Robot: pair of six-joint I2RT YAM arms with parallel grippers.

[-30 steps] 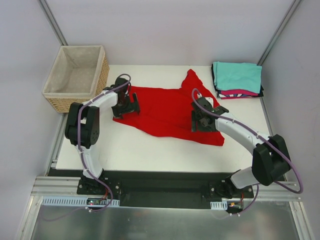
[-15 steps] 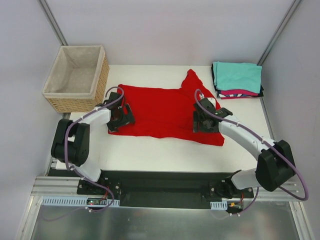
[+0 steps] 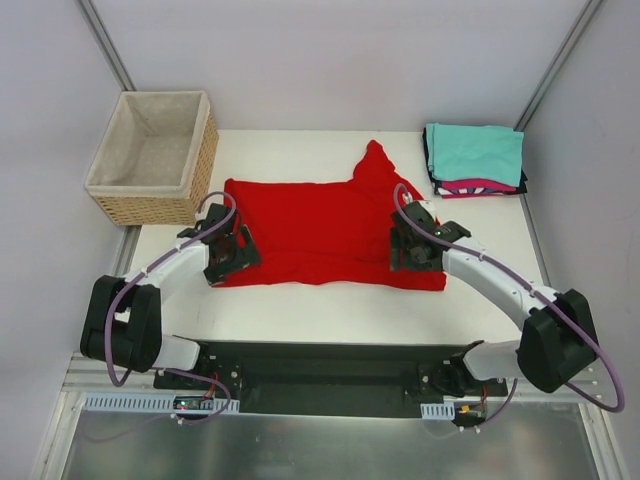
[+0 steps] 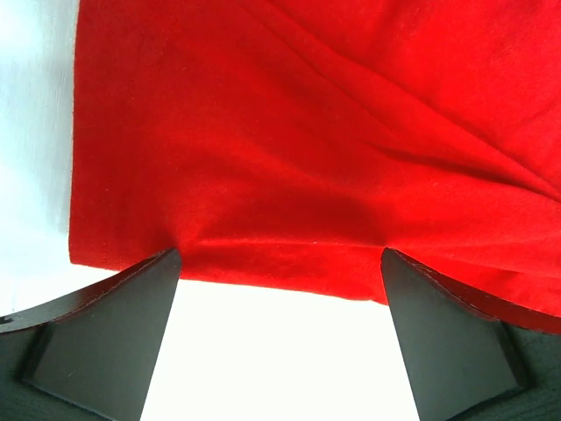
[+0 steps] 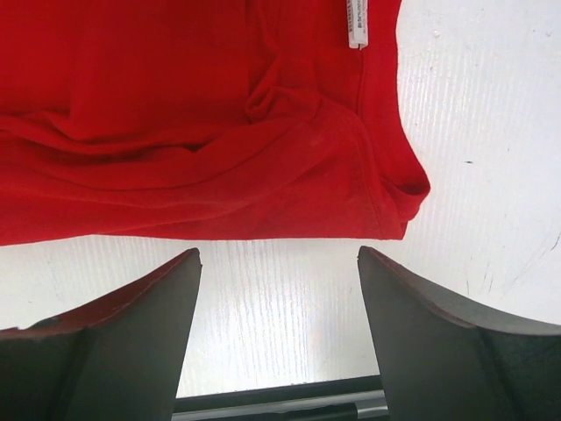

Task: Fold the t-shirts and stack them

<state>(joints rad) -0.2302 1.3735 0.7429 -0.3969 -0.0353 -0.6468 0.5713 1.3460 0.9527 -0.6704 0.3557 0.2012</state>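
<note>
Beige-lined basket (image 3: 150, 208) near red t-shirt (image 3: 320, 230), apparently apart.

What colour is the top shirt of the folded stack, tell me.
Teal top shirt, best in top external view.

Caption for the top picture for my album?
Left end effector and right end effector open at near edge of red t-shirt.

We count four t-shirts: one red t-shirt (image 3: 320, 225) lying open and three folded t-shirts (image 3: 475, 155), teal, pink and black. We also count one wicker basket (image 3: 110, 190), one worktop (image 3: 330, 300), one left arm (image 3: 165, 270) and one right arm (image 3: 495, 280).
</note>
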